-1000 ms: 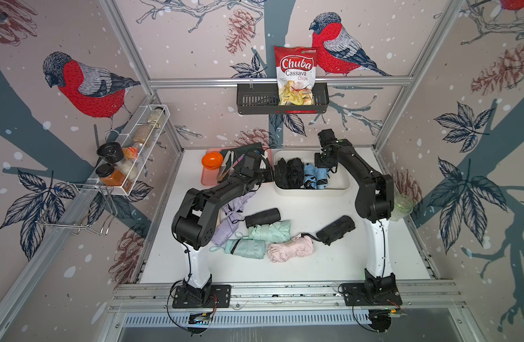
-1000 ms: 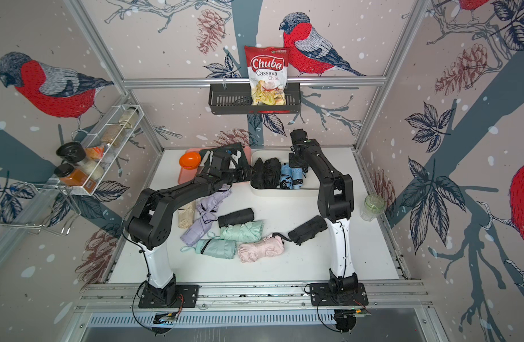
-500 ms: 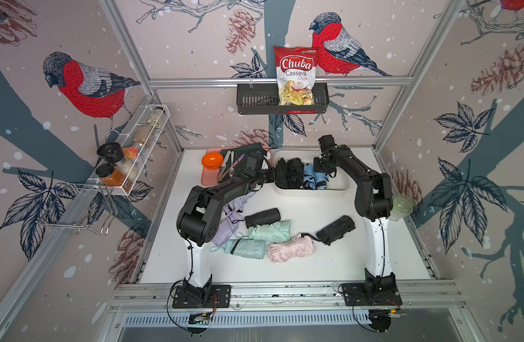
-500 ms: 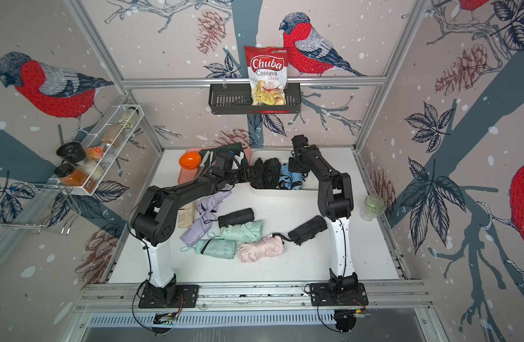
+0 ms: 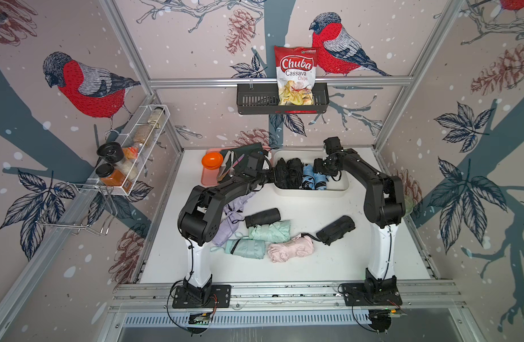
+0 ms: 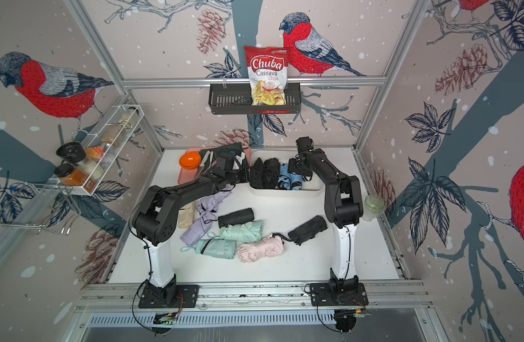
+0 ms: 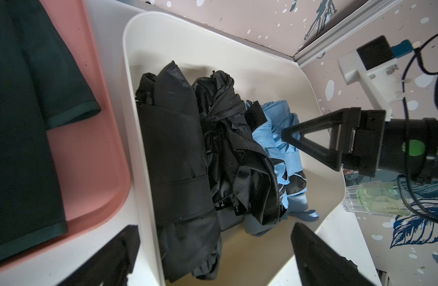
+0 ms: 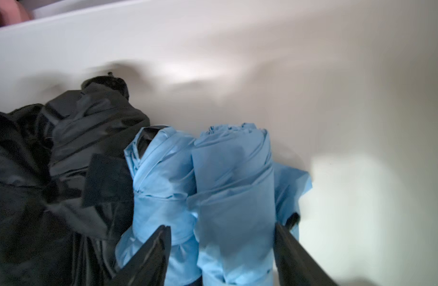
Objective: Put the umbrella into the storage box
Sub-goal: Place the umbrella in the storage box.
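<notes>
there, right claw (image 8: 222, 225) straddles the blue umbrella (image 8: 232, 173), jaws apart; left claw (image 7: 215, 225) gapes beside black umbrellas (image 7: 173, 138).

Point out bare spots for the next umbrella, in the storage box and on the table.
Storage box: bare floor between the blue umbrellas and its end wall beside the right arm; black umbrellas crowd the other end. Table: bare strip between the pink umbrella and front rail.

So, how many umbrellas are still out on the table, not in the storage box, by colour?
black umbrellas: 2
mint green umbrellas: 2
lilac umbrella: 1
pink umbrella: 1
beige umbrella: 1
Total: 7
</notes>
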Controlling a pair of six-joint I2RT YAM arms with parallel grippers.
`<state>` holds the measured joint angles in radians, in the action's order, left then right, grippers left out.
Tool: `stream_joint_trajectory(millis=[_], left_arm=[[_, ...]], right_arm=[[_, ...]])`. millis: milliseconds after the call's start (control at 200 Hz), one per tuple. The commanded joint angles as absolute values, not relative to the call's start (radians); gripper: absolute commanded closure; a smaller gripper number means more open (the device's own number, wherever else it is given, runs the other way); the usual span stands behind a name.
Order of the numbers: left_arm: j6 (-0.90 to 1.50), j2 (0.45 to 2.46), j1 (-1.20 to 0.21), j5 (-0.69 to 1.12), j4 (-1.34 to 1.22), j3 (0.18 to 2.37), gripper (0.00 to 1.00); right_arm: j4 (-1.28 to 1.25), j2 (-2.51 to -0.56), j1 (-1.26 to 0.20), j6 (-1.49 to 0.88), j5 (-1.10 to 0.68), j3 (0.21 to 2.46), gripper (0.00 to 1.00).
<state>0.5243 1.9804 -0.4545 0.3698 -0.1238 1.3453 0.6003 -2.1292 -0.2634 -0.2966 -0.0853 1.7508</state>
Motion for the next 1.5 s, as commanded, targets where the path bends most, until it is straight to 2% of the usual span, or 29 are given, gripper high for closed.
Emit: stream_joint_trajectory(millis=[0, 315, 525, 1216, 1496], left_arm=[[0.531, 1.985, -0.457, 0.377, -0.136, 1.351, 0.01], [0.531, 1.982, -0.458, 0.379, -0.136, 1.351, 0.01], [0.529, 1.972, -0.457, 0.373, -0.131, 1.346, 0.01], [0.532, 1.850, -0.435, 0.327, -0.152, 1.248, 0.01], [0.576, 1.764, -0.398, 0.286, -0.213, 1.140, 0.01]], right_arm=[[0.537, -2.093, -0.260, -0.327, -0.116, 1.702, 0.33], [0.470, -2.085, -0.250, -0.343, -0.192, 1.629, 0.40], [0.462, -2.077, -0.253, -0.343, -0.196, 1.619, 0.40], [0.473, -1.942, -0.272, -0.305, -0.096, 1.539, 0.14], [0.450, -1.782, -0.406, -0.159, -0.084, 1.445, 0.08]])
